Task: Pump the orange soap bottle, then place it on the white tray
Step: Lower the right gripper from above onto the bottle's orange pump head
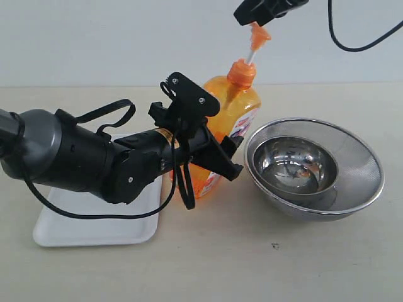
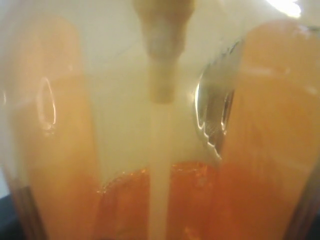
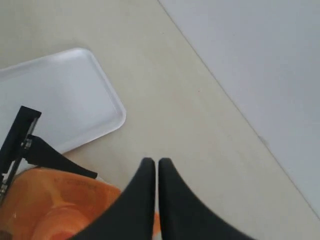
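The orange soap bottle [image 1: 238,104] is tilted with its top to the right, between the white tray [image 1: 94,234] and the steel bowls. My left gripper [image 1: 217,152] is shut on the bottle's body, one black finger crossing its front. In the left wrist view the translucent bottle [image 2: 260,130] fills the frame, with its inner tube running down the middle. My right gripper [image 1: 247,16] hovers shut right at the top of the raised orange pump head [image 1: 259,33]. In the right wrist view that gripper [image 3: 156,163] has its fingers together above the bottle [image 3: 55,202], with the white tray [image 3: 65,95] beyond.
Two nested round steel bowls [image 1: 373,165] sit on the table to the right of the bottle, close to it. My left arm lies over the white tray. A black cable hangs at the upper right.
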